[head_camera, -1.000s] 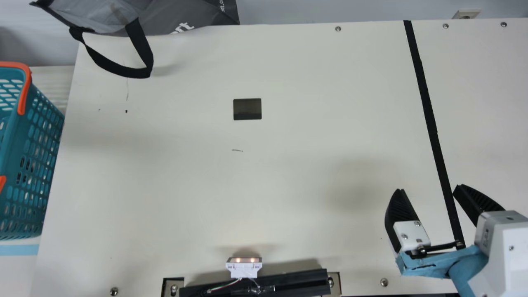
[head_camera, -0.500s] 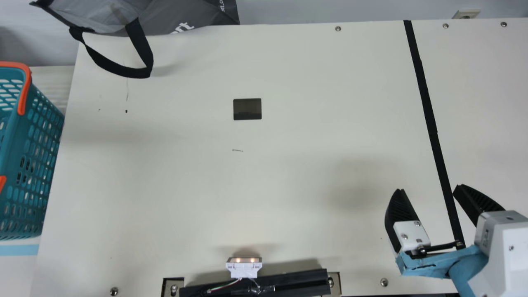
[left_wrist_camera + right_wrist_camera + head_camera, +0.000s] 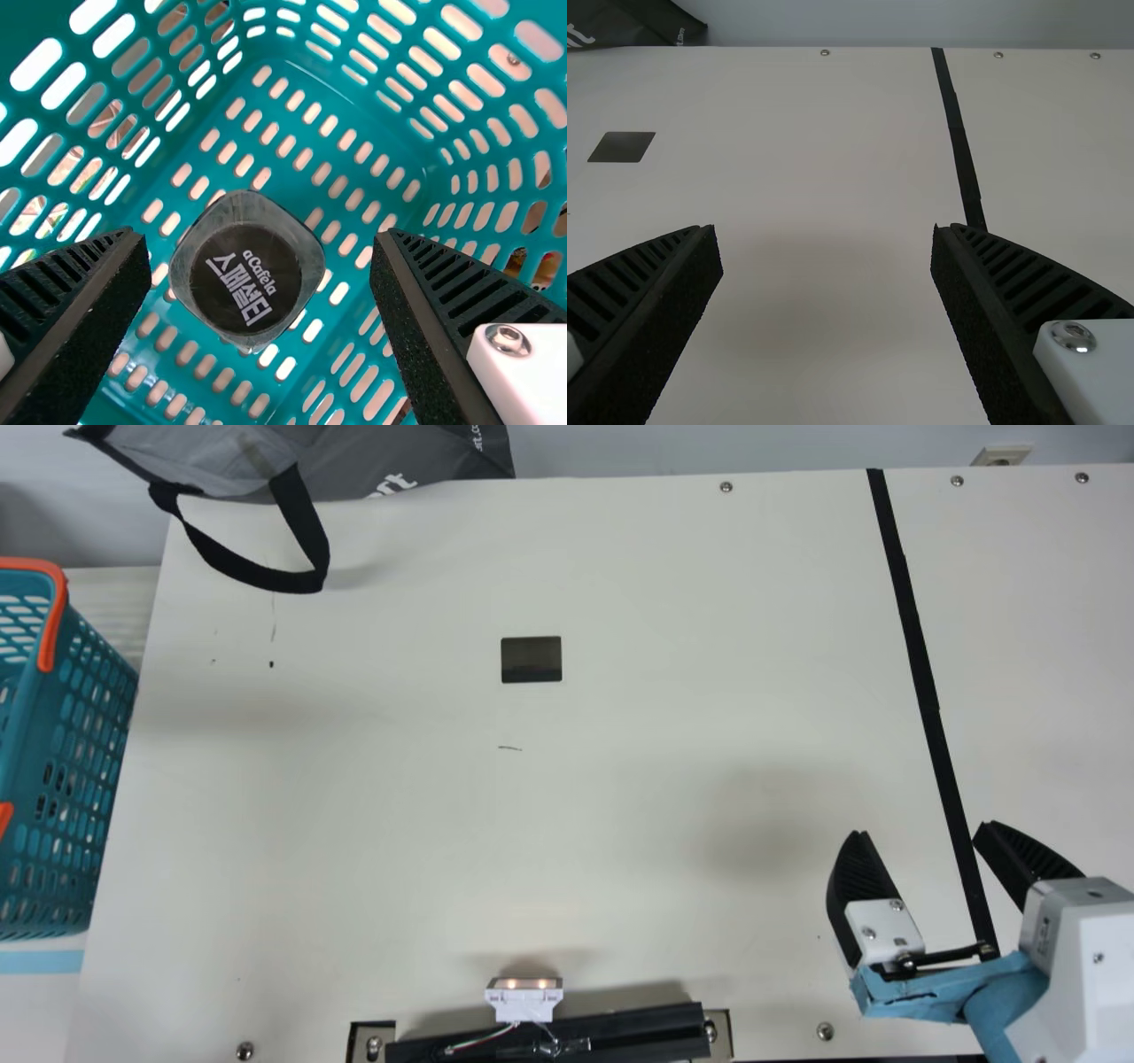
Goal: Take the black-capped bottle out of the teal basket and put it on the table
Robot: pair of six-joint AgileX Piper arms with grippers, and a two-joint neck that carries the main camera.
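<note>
Basket (image 3: 37, 704) teal, slotted; handle (image 3: 55, 624) orange; bottle cap (image 3: 248, 288) black, white lettering; table (image 3: 620, 797) cream, black stripe (image 3: 921, 664); fingers (image 3: 858, 877) ribbed black

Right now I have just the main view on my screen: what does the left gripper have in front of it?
Observer: The left wrist view has the left gripper facing the bottle inside the teal basket, with the bottle's black cap towards the camera.
Operator: And are the fingers gripping that bottle?
Observer: No, they are spread apart, and parts of the basket show between the bottle and each of the fingers.
</note>
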